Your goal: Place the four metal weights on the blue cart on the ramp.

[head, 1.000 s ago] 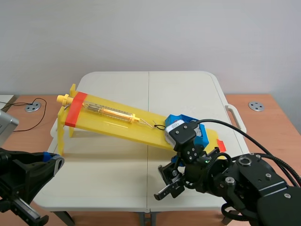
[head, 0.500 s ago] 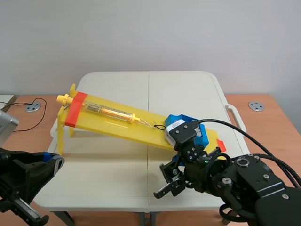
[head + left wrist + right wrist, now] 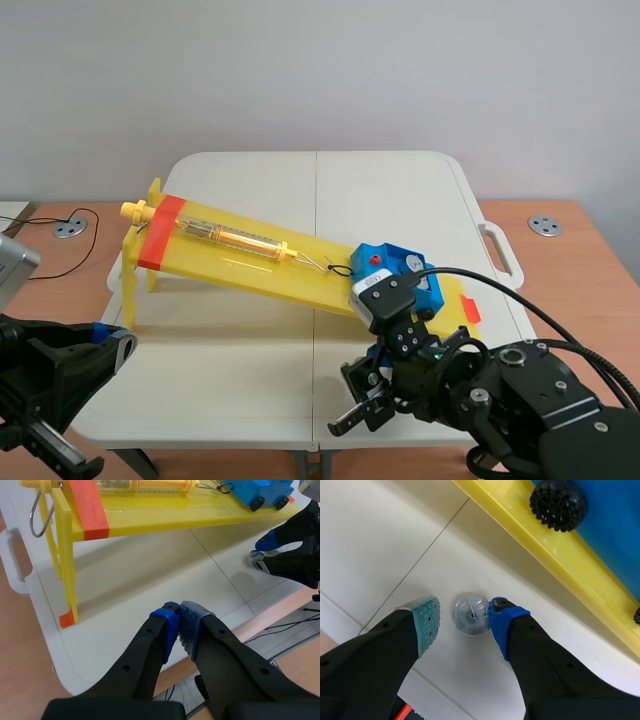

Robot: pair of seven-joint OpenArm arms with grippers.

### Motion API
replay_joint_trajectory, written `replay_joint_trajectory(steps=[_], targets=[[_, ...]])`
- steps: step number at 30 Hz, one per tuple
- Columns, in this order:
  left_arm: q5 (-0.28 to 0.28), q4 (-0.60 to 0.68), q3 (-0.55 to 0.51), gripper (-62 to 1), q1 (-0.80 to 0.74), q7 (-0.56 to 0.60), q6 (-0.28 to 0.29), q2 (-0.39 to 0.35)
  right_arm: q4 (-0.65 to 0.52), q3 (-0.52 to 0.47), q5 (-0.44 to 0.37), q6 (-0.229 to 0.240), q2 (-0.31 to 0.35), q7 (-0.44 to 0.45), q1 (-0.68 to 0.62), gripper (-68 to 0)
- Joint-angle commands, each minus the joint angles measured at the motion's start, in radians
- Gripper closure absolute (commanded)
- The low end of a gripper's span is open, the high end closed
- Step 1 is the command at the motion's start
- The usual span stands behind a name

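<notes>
A yellow ramp (image 3: 250, 262) slopes down to the right, with the blue cart (image 3: 395, 268) at its low end. My right gripper (image 3: 362, 393) hangs low over the table in front of the cart. In the right wrist view a round metal weight (image 3: 470, 616) lies on the table between its open fingers, touching the blue pad (image 3: 504, 620) and apart from the green pad (image 3: 426, 622). My left gripper (image 3: 179, 619) is shut on nothing, near the table's front left edge (image 3: 110, 345). What sits on the cart I cannot tell.
A spring scale (image 3: 235, 238) lies along the ramp, hooked to the cart. The ramp's legs (image 3: 67, 580) stand ahead of the left gripper. The white table has a handle (image 3: 500, 250) on its right side. A cable (image 3: 60, 235) lies on the brown desk at left.
The right arm has drawn slightly toward the table's front and lower, uncovering more of the blue cart. The left arm has not moved.
</notes>
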State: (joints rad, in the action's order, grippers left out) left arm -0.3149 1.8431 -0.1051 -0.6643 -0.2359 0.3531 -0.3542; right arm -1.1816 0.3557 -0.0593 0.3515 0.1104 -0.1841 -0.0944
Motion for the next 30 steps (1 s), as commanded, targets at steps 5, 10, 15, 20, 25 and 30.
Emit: replay_joint_trajectory(steps=[5,10,15,20,25,30], targets=[[-0.051,0.071,-0.015,-2.7,0.031,0.082,0.036,0.008,-0.016,0.019,-0.03,-0.039,-0.002,0.093,0.077,-17.2],[-0.051,0.071,-0.015,-2.7,0.031,0.082,0.036,0.008,-0.016,0.019,-0.03,-0.061,0.003,0.082,0.077,-8.6],[-0.051,0.071,-0.015,-2.7,0.031,0.081,0.036,0.008,-0.016,0.019,-0.03,-0.084,0.017,0.073,0.077,-1.1],[-0.051,0.071,-0.015,-2.7,0.031,0.082,0.036,0.008,-0.016,0.019,-0.031,-0.098,0.037,0.071,0.077,-0.7],[-0.051,0.071,-0.015,-2.7,0.031,0.082,0.036,0.008,-0.063,0.016,-0.05,-0.089,0.068,0.071,0.063,-0.7],[-0.051,0.071,-0.015,-2.7,0.031,0.082,0.036,0.008,-0.198,0.006,-0.104,-0.063,0.113,0.046,0.003,-0.7]])
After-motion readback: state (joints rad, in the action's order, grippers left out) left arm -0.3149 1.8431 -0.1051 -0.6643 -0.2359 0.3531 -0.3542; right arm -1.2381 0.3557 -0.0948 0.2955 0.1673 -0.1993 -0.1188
